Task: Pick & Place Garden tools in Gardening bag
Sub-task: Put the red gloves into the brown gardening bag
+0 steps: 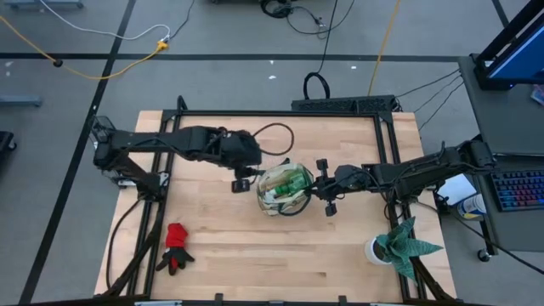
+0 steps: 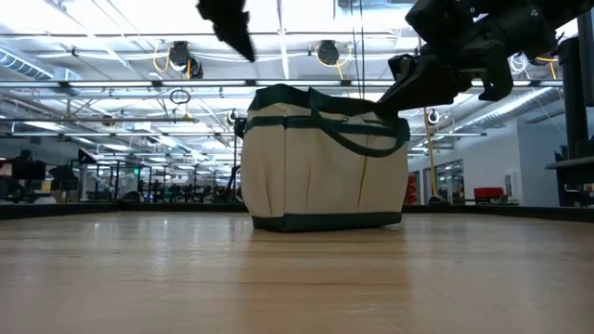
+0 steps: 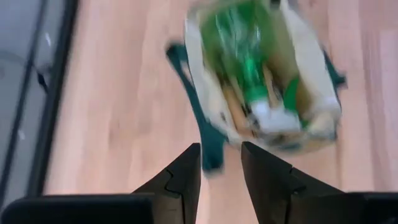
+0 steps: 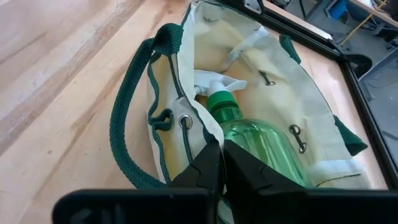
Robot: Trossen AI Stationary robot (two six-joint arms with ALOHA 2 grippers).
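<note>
Cream-and-green fabric gardening bag [image 1: 284, 192] stands mid-surface, a green plastic spray bottle [image 4: 261, 146] inside. Right gripper [image 4: 222, 163] fingers pinch its rim; left gripper [image 3: 221, 163] fingers hover spread beside it. Red glove [image 1: 176, 246] lies well apart.

Overhead, table-level, two wrist views; bag [image 1: 284, 190] shared.

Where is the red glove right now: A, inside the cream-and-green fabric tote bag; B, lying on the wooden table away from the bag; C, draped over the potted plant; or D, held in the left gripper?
B: the high view shows the red glove lying on the wooden table, well apart from the cream-and-green fabric tote bag.
</note>
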